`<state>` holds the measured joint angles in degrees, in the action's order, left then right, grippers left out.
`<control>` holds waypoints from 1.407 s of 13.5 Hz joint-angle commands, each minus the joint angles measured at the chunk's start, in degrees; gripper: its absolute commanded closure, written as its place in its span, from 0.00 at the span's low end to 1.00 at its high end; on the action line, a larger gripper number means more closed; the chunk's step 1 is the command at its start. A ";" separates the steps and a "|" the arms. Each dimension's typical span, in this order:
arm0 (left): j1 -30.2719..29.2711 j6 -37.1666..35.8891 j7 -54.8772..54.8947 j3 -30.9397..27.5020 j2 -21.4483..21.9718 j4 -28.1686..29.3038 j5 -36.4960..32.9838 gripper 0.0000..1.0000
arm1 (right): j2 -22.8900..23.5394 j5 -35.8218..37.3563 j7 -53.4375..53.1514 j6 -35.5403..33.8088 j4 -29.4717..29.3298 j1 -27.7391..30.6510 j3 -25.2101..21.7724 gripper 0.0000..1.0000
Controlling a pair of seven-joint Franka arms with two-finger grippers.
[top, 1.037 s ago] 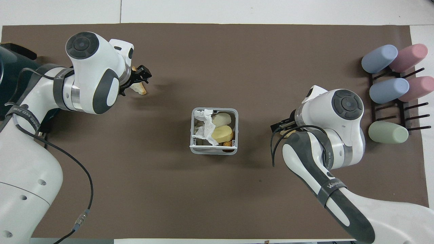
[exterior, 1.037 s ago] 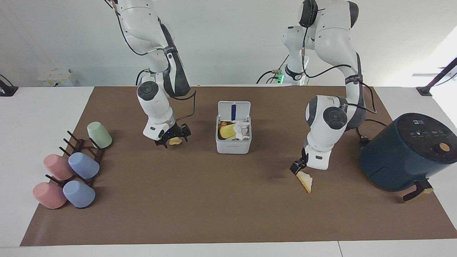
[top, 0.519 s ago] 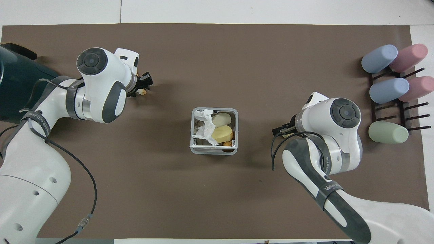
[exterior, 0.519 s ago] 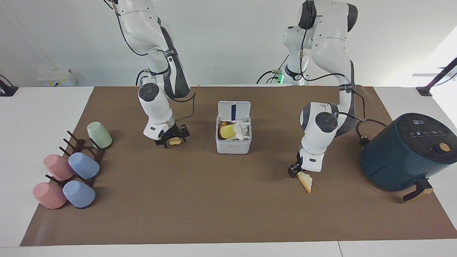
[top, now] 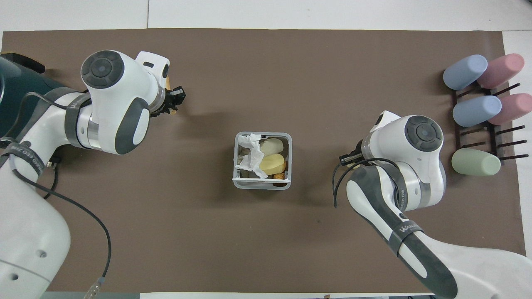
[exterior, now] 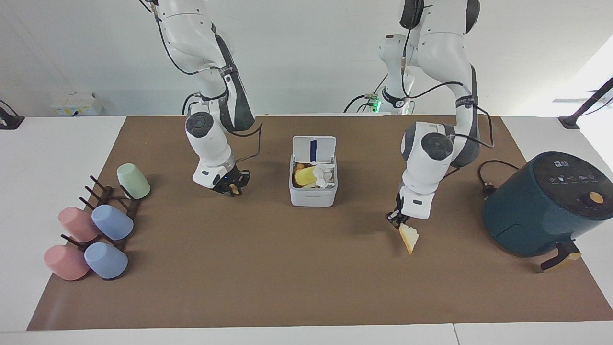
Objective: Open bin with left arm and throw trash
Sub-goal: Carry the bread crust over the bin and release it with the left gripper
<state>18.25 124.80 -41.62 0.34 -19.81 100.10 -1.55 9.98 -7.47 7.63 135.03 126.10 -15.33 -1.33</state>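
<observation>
Open bin (top: 262,186) holds tissue (top: 252,154) and food.

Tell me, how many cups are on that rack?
5, all at the right arm's end of the table: a green cup nearest the robots, then a pink and blue pair, then another pink and blue pair farthest.

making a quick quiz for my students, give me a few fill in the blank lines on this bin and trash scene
1. The lid of the bin stands ____.
2. The left end effector holds the ____ piece.
3. The crumpled tissue lies ____ the bin.
4. The right end effector grips a small tan food ____.

Missing words: open; toast; in; lump
</observation>
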 commanded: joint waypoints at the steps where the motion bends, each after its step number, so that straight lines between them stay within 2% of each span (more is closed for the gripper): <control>1: 4.67 -6.92 -1.18 -0.52 8.02 2.64 -0.65 1.00 | -0.39 1.23 0.63 -3.80 -3.22 1.35 0.37 1.00; 3: 9.15 -9.39 -1.97 -0.52 9.26 2.03 0.23 1.00 | 0.30 1.23 0.63 -9.23 -8.65 2.06 0.37 1.00; 5: 13.28 -8.79 -5.56 -0.52 9.35 1.76 1.72 1.00 | 1.45 1.32 0.63 -11.71 -12.18 2.67 0.37 1.00; 8: 17.77 -7.30 -5.67 -0.16 9.88 2.46 6.71 1.00 | 1.54 1.32 0.63 -11.72 -12.54 2.85 0.37 1.00; 13: 22.97 -5.71 -5.75 -0.08 11.37 5.01 9.54 1.00 | 1.54 1.06 0.11 -12.76 -14.30 2.33 0.54 1.00; 14: 23.23 -5.45 -5.84 -0.08 11.90 6.14 9.63 0.89 | 1.54 1.06 -1.38 -14.95 -16.39 1.98 0.54 1.00; 15: 24.02 -5.01 -5.84 -0.16 12.25 6.76 9.63 0.56 | 1.97 0.80 -3.22 -17.75 -18.94 1.80 0.63 1.00; 16: 24.11 -4.74 -5.75 -0.16 12.43 6.94 9.63 0.12 | 2.59 0.36 -5.33 -20.57 -22.18 1.71 0.72 1.00; 17: 24.11 -4.74 -5.58 -0.16 12.43 6.95 9.63 0.00 | 3.38 0.18 -7.44 -22.59 -24.56 1.71 0.98 1.00; 19: 24.03 -4.74 -5.58 -0.25 12.34 6.77 9.63 0.00 | 4.08 -1.04 -10.00 -23.67 -26.60 1.62 1.24 1.00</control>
<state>41.55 118.63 -47.31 1.05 -9.58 104.33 6.85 11.52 -7.66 0.17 113.31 103.38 -13.94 -0.54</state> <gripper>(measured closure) 0.498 0.912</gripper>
